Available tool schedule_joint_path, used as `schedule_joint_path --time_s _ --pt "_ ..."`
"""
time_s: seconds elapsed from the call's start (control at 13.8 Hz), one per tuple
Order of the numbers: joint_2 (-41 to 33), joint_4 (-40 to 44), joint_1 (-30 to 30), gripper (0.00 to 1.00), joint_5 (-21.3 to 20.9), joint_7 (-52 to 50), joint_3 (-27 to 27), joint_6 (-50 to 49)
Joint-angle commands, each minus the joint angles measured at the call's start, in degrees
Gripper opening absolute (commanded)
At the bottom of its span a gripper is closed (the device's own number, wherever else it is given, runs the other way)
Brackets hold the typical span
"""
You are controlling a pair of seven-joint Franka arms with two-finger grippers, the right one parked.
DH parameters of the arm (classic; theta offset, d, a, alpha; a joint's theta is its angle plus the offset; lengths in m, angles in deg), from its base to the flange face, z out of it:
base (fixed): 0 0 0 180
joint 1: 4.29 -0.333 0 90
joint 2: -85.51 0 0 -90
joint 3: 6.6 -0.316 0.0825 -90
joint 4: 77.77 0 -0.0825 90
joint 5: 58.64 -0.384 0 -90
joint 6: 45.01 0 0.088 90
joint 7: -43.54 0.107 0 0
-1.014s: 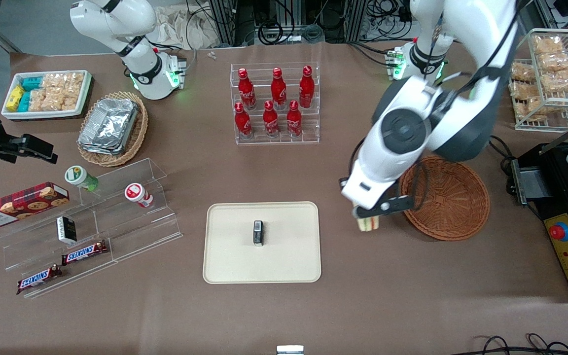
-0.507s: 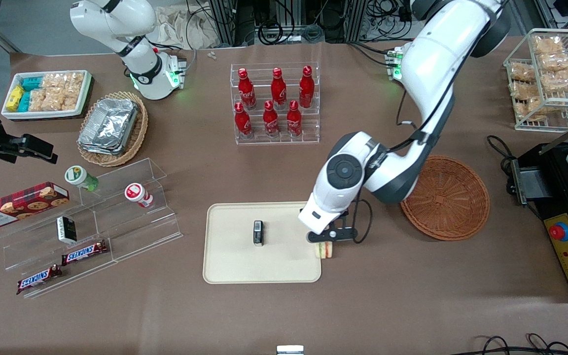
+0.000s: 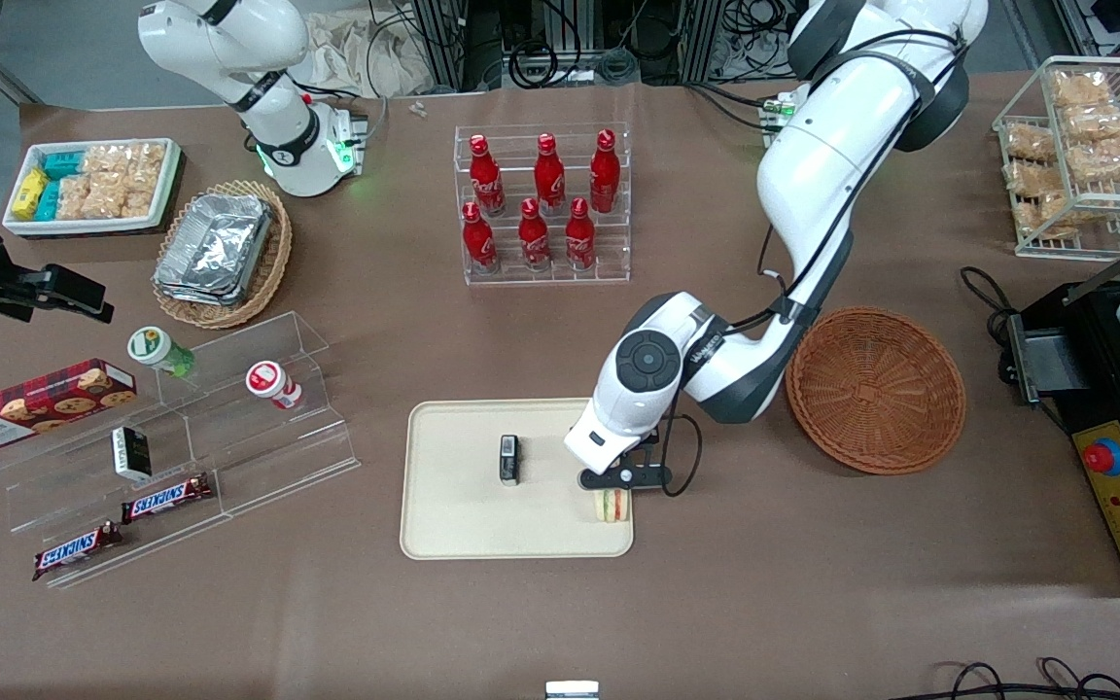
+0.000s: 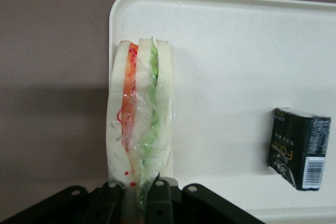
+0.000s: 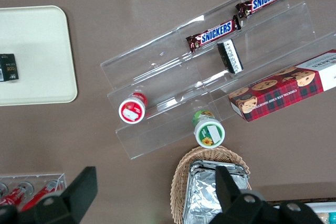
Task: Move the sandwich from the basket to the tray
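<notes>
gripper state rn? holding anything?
Gripper: shut on the sandwich, held over the tray at its edge nearest the basket.

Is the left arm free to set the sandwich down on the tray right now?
Probably yes. The pincer, shut on the sandwich, hangs over a bare corner of the tray; the small black box on the tray sits well apart from it.
</notes>
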Motion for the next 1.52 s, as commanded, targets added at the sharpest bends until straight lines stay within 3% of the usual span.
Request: schedule_joint_path --time_s 0.0,0.14,0.51,0.87,1.3,1.45 --pt "1.29 2.24 0.94 0.58 -1.28 0.26 -0.54 -0.43" --pt "1.29 2.24 0.94 0.99 -1.37 0.00 -0.54 -0.43" --pt "-0.38 2.93 0.94 1.00 -1.37 -0.36 -0.54 -5.24" --pt "-13.89 2.16 -1.68 0.99 -1.20 -0.09 -0.63 -23.88" --pt "-31.91 -16.02 -10.21 0.99 2.40 1.57 0.25 -22.75" --pt "-37.88 -20.24 -12.75 0.99 6.43 6.56 -0.01 -23.37"
